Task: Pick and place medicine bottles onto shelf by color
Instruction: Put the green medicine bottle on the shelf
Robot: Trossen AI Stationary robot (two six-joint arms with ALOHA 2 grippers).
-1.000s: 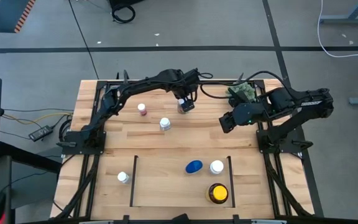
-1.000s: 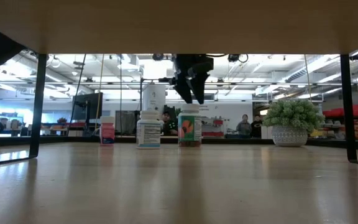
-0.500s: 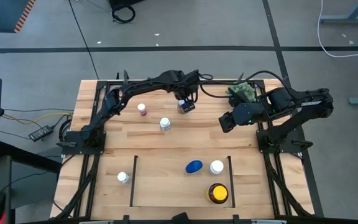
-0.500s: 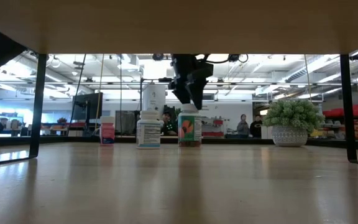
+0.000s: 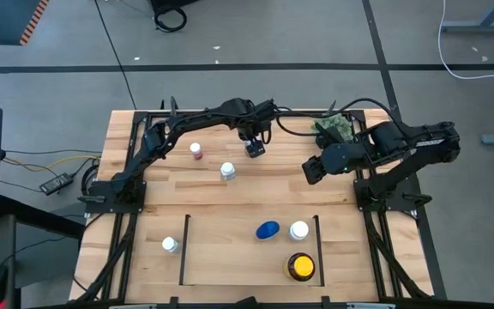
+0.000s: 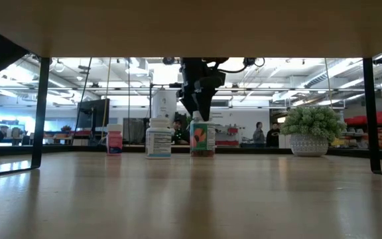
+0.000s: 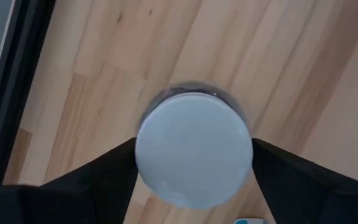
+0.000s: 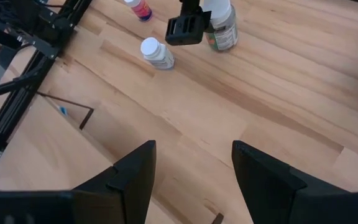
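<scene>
In the high view my left gripper (image 5: 254, 146) hangs over a white-capped bottle with an orange and green label (image 6: 203, 139), near the table's far edge. In the left wrist view its open fingers stand on either side of the white cap (image 7: 193, 149). A reddish bottle (image 5: 195, 150) and a white bottle (image 5: 227, 171) stand to the left of it. A blue bottle (image 5: 268, 229), a white-capped bottle (image 5: 298, 230) and an amber bottle with a yellow cap (image 5: 301, 266) sit on top of the shelf. My right gripper (image 5: 313, 169) waits open above the table's right part. My left gripper comes from above, pointing down, with one finger (image 7: 104, 180) on each side of the bottle's white cap (image 7: 148, 155). Their inner edges lie right at the cap's rim. Whether they touch it, I cannot tell. The bottle stands upright on the table.
A white-capped bottle (image 5: 170, 245) stands just outside the shelf's left black bar (image 5: 184, 249). A spiky green plant in a pot (image 5: 333, 129) sits at the far right, close behind my right arm. Black frame rails run along both table sides. People show in the room beyond.
My left gripper has come down over the labelled bottle, so that its fingers now cover the cap in the low view, and it has shifted slightly toward the table's left. The bottles have stayed where they were.
</scene>
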